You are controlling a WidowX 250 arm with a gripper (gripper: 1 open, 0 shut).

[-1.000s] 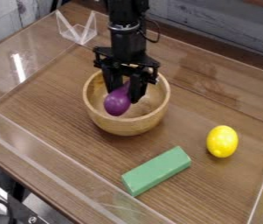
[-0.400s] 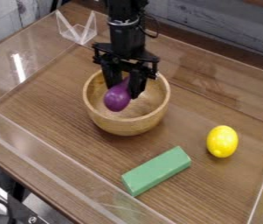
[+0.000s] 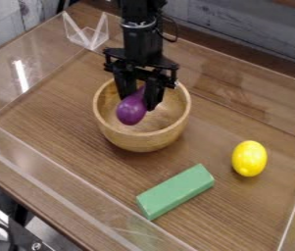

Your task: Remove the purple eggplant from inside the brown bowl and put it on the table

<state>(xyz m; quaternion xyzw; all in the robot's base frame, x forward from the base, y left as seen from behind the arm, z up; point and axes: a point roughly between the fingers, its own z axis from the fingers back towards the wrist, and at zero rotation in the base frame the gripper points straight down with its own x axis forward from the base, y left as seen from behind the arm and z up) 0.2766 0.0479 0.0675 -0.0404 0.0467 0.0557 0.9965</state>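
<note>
One purple eggplant (image 3: 132, 110) sits inside the brown bowl (image 3: 143, 142), directly beneath the gripper (image 3: 127, 92), its long axis running from fingertips toward the near rim. The jaws are closed; whether they pinch its upper end, I cannot tell. The bowl's wall must be cleared; the green block (image 3: 176, 191) and lemon (image 3: 248, 158) lie outside.

The bowl (image 3: 142, 141) looks like smooth, light-brown wood with a soft satin finish. Darker wood grain runs through the tabletop (image 3: 72, 152), faintly shiny. Toward the right, the lemon (image 3: 248, 159) looks like smooth plastic with a slight gloss; the green block (image 3: 176, 191), on the near side, appears smooth and matt. The eggplant (image 3: 131, 111) is glossy purple, plastic-looking.
</note>
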